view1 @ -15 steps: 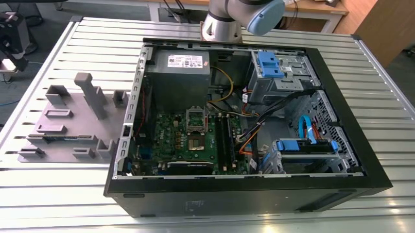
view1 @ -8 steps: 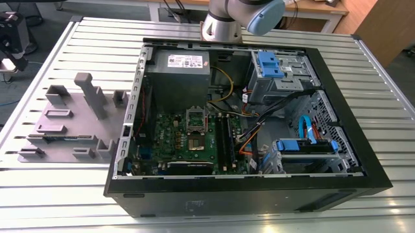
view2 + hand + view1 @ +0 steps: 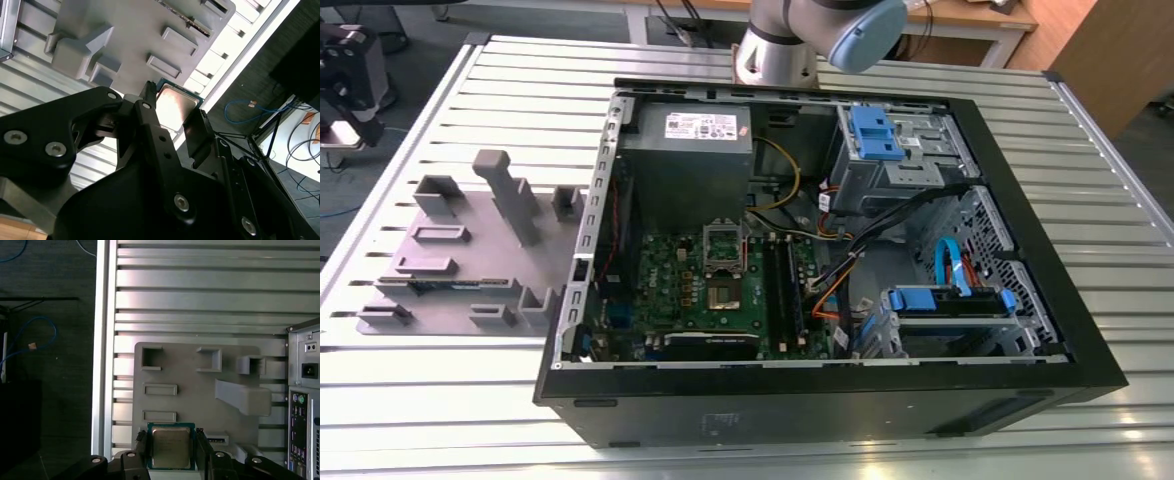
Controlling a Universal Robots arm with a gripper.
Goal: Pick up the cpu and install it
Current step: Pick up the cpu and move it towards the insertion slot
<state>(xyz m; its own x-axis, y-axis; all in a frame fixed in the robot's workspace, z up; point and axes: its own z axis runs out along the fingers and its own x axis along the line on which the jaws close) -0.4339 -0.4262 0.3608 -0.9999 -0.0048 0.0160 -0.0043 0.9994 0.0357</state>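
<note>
My pincer clamps the cpu by opposite edges, flat (silver top toward my wrist cameras), above the grey holder.

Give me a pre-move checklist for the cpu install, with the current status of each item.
1. Grip: the gripper clamps opposite edges of the cpu in both wrist views: ok.
2. The cpu held clear of the grey holder: ok.
3. The socket frame in the PC case raised: ok.
4. The socket empty: ok.
5. The cables off the socket, lying to the exterior view's right: ok.
6. The cpu's orientation matching the socket: cannot tell.
</note>
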